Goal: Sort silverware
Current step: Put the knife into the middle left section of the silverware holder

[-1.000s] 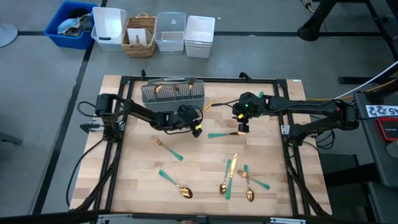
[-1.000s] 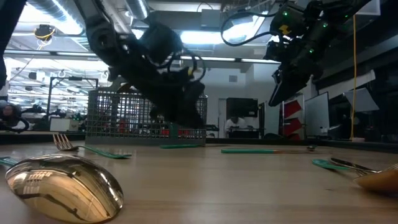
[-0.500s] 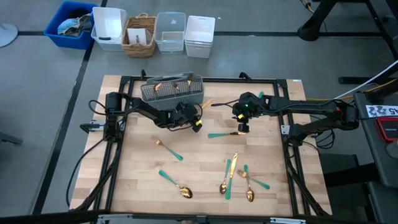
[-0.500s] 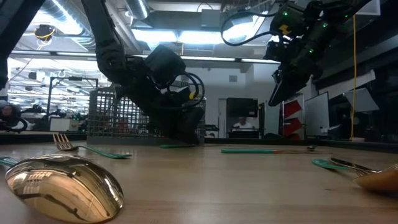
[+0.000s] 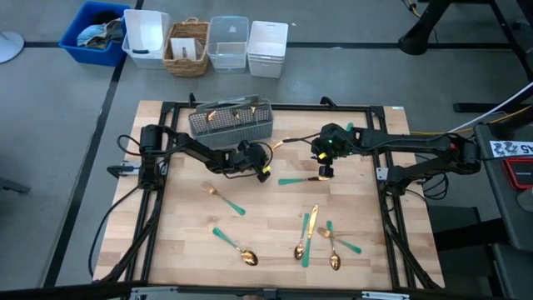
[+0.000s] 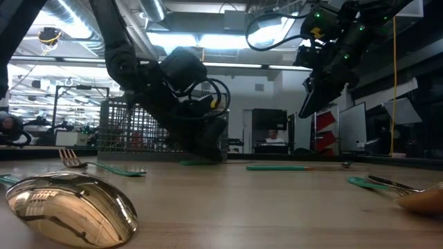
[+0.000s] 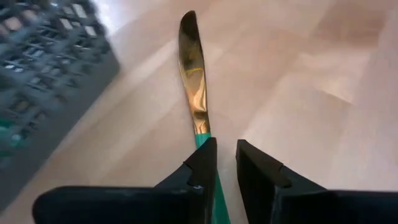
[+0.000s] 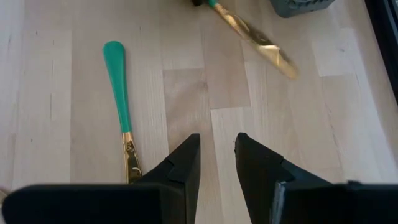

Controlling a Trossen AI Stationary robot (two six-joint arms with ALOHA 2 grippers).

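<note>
While the left gripper [image 5: 265, 169] sits low on the wooden table [image 5: 183, 250] just in front of the grey mesh caddy [image 5: 231, 122], its two dark fingers [image 7: 202, 163] are closing on the teal handle of a gold-bladed knife [image 7: 194, 81], whose blade lies flat on the wood, pointing away from the wrist beside the caddy's corner. In the high view the blade tip shows between the two arms, near the middle of the table's far half.

The right gripper [image 5: 323, 172] hangs above the table near its centre, well clear of the wood in the low view, with its fingers [image 8: 183, 163] a narrow gap apart and nothing between them. Just below it lies a teal-handled piece [image 5: 300, 178] flat on the wood, handle toward the left arm.

The rest of the silverware is spread over the near half of the table: a fork [image 5: 225, 198] left of centre, a spoon [image 5: 235, 246] toward the near left edge, and a loose cluster [image 5: 318, 237] of knife, spoons and fork toward the near right. Several gold heads stand up inside the caddy at the far edge. Beyond the table, bins and a basket [image 5: 187, 47] stand in a row on the floor.
</note>
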